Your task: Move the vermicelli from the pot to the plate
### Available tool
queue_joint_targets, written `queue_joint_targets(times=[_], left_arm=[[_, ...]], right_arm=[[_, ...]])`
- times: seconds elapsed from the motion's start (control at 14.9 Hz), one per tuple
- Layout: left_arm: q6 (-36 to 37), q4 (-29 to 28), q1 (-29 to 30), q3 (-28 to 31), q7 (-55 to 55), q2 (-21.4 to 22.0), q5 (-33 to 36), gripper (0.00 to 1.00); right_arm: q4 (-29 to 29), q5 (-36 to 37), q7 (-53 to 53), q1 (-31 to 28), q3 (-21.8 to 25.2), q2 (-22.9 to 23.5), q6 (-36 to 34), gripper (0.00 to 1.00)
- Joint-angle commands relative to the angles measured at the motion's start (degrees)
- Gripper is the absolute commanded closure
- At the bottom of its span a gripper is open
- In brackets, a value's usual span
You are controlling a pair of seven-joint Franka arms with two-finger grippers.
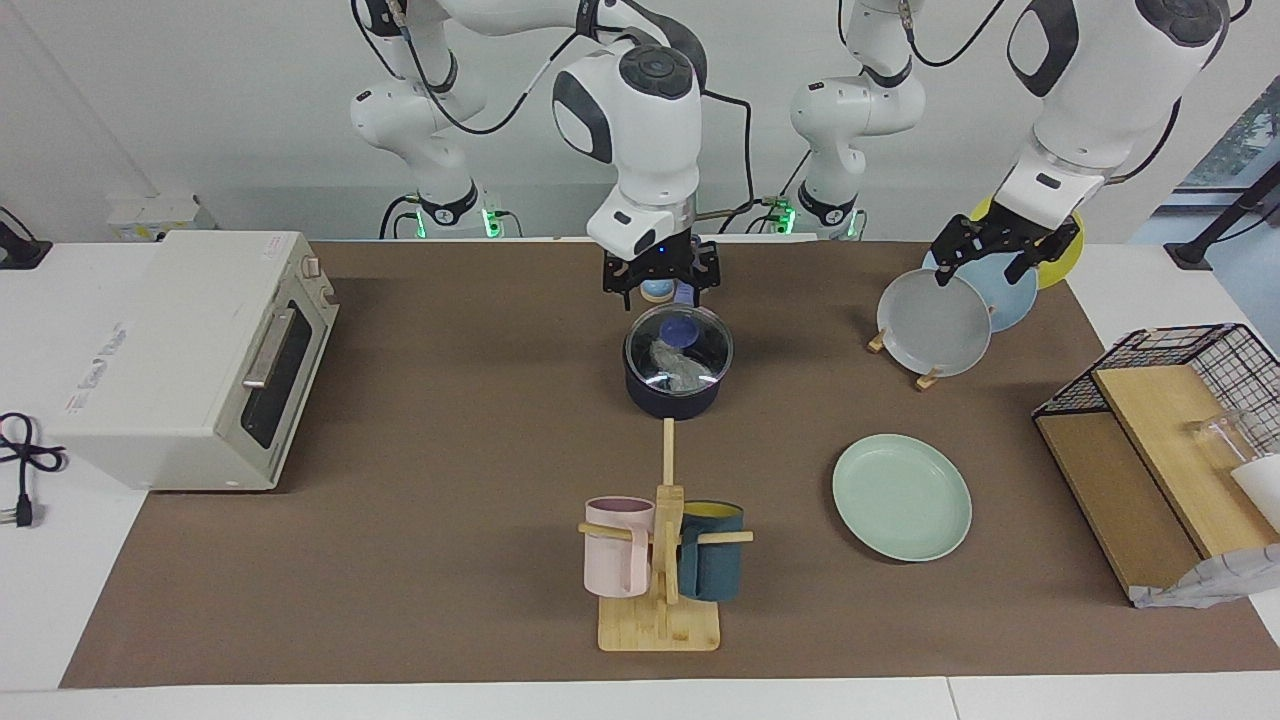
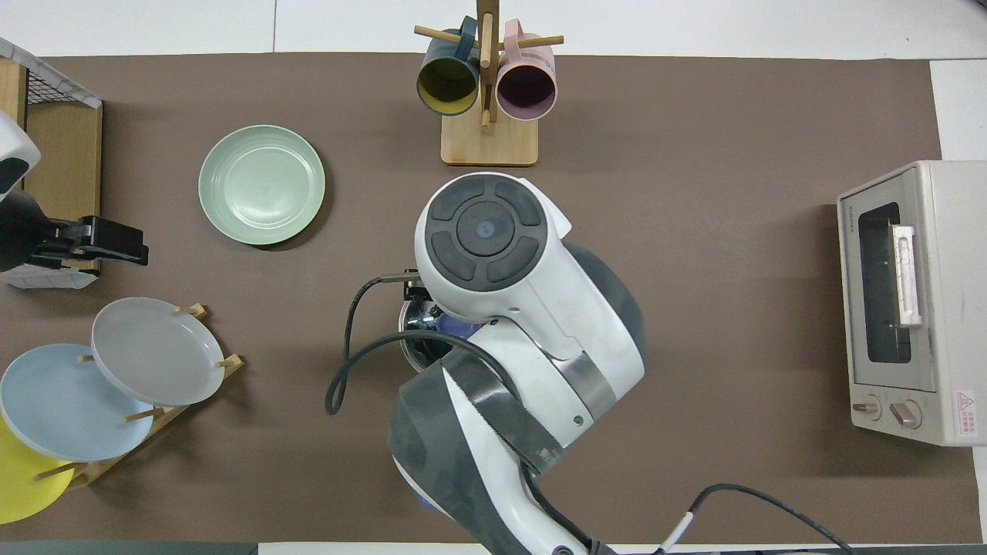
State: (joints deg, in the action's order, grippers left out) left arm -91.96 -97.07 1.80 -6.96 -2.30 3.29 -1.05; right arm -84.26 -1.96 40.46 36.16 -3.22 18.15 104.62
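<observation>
The pot (image 1: 676, 392) is dark navy and stands mid-table under a glass lid (image 1: 680, 345) with a blue knob. The vermicelli (image 1: 672, 366) shows through the lid as a whitish bundle inside the pot. My right gripper (image 1: 662, 285) hangs open and empty well above the pot, toward its side away from the robots. In the overhead view the right arm covers the pot except for part of the lid and its blue knob. The mint-green plate (image 1: 902, 497) (image 2: 262, 185) lies bare toward the left arm's end. My left gripper (image 1: 985, 268) (image 2: 143, 247) waits open near the plate rack.
A rack (image 1: 925, 378) holds a grey plate (image 1: 933, 325), a light blue plate (image 1: 1015, 295) and a yellow plate. A mug tree (image 1: 660, 560) with a pink mug and a teal mug stands farther from the robots than the pot. A toaster oven (image 1: 190, 355), a wire basket (image 1: 1180, 400) and a grey-white bag (image 1: 1210, 582) sit at the table's ends.
</observation>
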Motion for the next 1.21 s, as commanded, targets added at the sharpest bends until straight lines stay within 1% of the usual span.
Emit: queue_joint_targets(times=[0.0,0.13,0.47,0.74,0.94,1.07,1.14], left_arm=[[0.55,-0.31,0.75,-0.25,0.19,1.02,-0.88,0.00],[0.55,-0.31,0.75,-0.34,0.19,1.02,-0.88,0.00],[0.55,-0.31,0.40,-0.34,0.19,1.02,-0.88,0.00],[0.81,-0.31,0.58,-0.34,0.11,1.02,-0.88,0.00],[0.64,-0.31,0.31,-0.34,0.02,1.02,-0.88,0.00],[0.81,-0.40,0.31,-0.34,0.02,1.02,-0.88,0.00],[0.81,-0.40,0.40,-0.34,-0.07,1.02,-0.88,0.00]], right_arm=[[-1.42,0.02,1.82,1.89,0.24,1.97,3.13,0.00],[-4.50,0.02,1.82,2.42,0.24,1.80,6.29,0.00],[-9.95,0.81,1.82,4.01,0.24,1.71,11.92,0.00],[-11.72,4.76,1.29,5.50,0.24,1.71,11.93,0.00],[-11.63,5.47,1.03,5.85,0.24,1.80,11.31,0.01],[-11.55,5.47,0.85,5.77,0.24,1.80,11.13,0.12],[-11.54,5.47,0.67,5.76,0.24,1.89,11.13,0.15]])
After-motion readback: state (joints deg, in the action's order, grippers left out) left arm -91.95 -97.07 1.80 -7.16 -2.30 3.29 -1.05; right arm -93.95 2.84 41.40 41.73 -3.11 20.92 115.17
